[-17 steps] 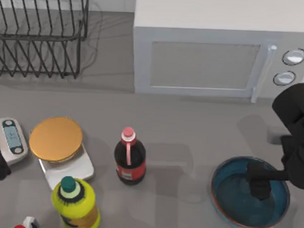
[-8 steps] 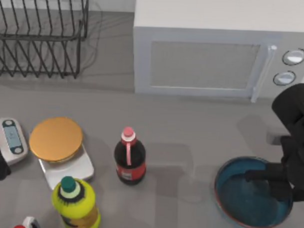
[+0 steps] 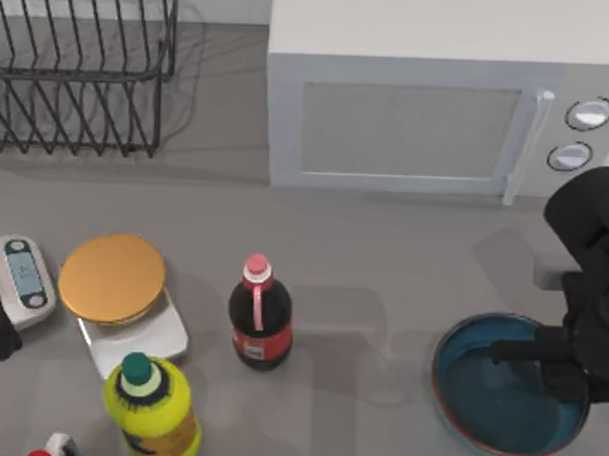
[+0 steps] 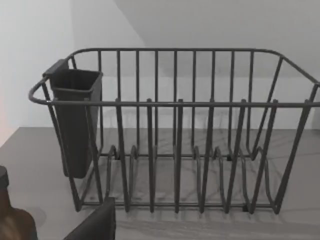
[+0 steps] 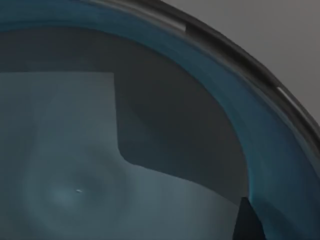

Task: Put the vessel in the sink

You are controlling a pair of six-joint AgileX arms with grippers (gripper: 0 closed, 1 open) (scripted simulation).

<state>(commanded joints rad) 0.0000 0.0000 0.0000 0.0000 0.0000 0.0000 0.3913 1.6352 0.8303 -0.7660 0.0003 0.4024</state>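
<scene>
Surface: grey countertop with a white wall behind; the working area sits at the lower right of the top view.
Right gripper [image 3: 552,359]: low over the right half of the bowl, close to its right rim. Whether the fingers are spread or closed on the rim, I cannot tell.
Vessel [image 3: 499,400]: a wide, shallow teal bowl with a thin reddish-brown rim, at the lower right of the top view. It looks slightly tilted, but whether it is lifted off the counter is unclear. In the right wrist view its blue inner wall [image 5: 165,65] sits very close to the camera.
Nearby: microwave [image 3: 408,122] fills the upper right of the top view, near the bowl; cola bottle [image 3: 258,316] stands at lower centre, well apart from the bowl.
Farther out: kitchen scale with orange top [image 3: 113,278], yellow bottle with green cap [image 3: 150,408], dish rack [image 3: 80,70] in the upper left.
Left gripper: parked at the left edge of the top view, its wrist camera facing the dish rack [image 4: 175,130].
Risk, grip: a one-sided hold on a thin rim would probably let the wide bowl pivot, tip or slip out.
Risk, path: a leftward carry could clip the cola bottle or the microwave's front.
Risk, target: I see no sink, so the drop point is uncertain.
</scene>
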